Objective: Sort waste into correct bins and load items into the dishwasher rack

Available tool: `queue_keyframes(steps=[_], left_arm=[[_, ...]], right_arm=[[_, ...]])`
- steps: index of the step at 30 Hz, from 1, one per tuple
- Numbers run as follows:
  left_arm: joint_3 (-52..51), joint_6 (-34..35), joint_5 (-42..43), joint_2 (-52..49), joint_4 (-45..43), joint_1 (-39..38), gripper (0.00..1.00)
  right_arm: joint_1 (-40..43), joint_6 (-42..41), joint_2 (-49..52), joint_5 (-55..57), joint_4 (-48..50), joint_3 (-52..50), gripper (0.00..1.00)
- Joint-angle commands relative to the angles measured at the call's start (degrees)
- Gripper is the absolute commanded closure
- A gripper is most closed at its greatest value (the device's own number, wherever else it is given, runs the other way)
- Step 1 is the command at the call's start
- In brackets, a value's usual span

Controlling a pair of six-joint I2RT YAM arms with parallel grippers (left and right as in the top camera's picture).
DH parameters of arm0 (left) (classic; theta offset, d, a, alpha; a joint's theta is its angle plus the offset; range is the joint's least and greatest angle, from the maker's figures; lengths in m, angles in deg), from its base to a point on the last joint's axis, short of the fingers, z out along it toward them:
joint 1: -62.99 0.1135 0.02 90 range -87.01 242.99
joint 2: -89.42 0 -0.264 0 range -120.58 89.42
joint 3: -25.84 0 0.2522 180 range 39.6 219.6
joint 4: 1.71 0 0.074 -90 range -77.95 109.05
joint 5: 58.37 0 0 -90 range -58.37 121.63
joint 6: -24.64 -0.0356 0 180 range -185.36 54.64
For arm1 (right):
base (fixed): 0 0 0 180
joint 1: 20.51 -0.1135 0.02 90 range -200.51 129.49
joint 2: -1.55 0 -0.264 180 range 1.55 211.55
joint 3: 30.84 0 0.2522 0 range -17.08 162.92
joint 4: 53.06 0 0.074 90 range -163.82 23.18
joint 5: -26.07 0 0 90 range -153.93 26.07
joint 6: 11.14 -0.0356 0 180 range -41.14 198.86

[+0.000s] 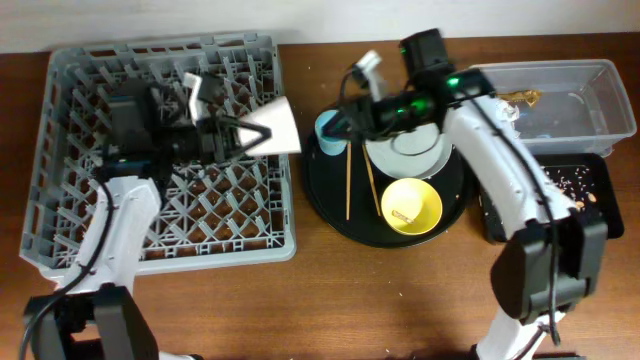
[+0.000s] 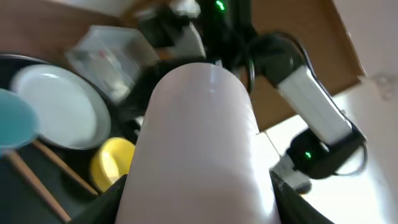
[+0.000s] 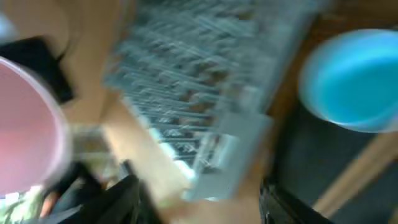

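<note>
My left gripper [image 1: 240, 132] is shut on the pale pink cup [image 1: 278, 127], held on its side over the right edge of the grey dishwasher rack [image 1: 90, 150]. In the left wrist view the cup [image 2: 199, 143] fills the space between my fingers. My right gripper [image 1: 345, 112] hangs open and empty over the light blue cup [image 1: 328, 128], which shows blurred in the right wrist view [image 3: 354, 81]. The grey-green plate [image 1: 405, 152], yellow bowl [image 1: 411, 207] and wooden chopsticks [image 1: 348, 180] lie on the round black tray. A brown-gold wrapper [image 1: 525, 97] lies in the clear tub [image 1: 590, 75].
The round black tray [image 1: 330, 205] sits right of the rack. The shallow black rectangular tray [image 1: 560, 215], holding tan scraps, lies in front of the clear tub at the right. A small tan bit lies in the yellow bowl. The right wrist view is motion-blurred.
</note>
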Motion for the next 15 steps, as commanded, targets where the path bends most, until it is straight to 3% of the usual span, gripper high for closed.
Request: queue_keyframes(steps=[1,3,5,11,13,15], left_arm=[[0.9,5.6,-10.0,3.5,-1.5,0.9,0.62],[0.9,5.5,-18.3,5.5,3.2,0.9,0.62],[1.2,0.9,-26.6,7.3,12.2,0.9,0.62],[13.0,-14.0,-57.0,10.9,48.2,-1.2,0.62],[13.7,-16.9,-63.5,10.4,57.1,-5.2,0.62],[13.7,-17.1,-71.7,7.9,59.8,-11.9,0.62]], right_arm=[[2.3,-2.8,-5.5,19.6,-3.2,-0.1,0.32],[2.1,-3.0,-7.0,24.8,-4.4,-0.1,0.31],[2.1,-2.9,-7.0,27.0,-6.1,-0.1,0.30],[2.1,-2.9,-7.0,28.5,-8.0,-0.1,0.30],[2.1,-2.9,-7.0,28.4,-8.9,-0.1,0.30],[2.1,-2.7,-7.0,28.5,-10.6,-0.1,0.30]])
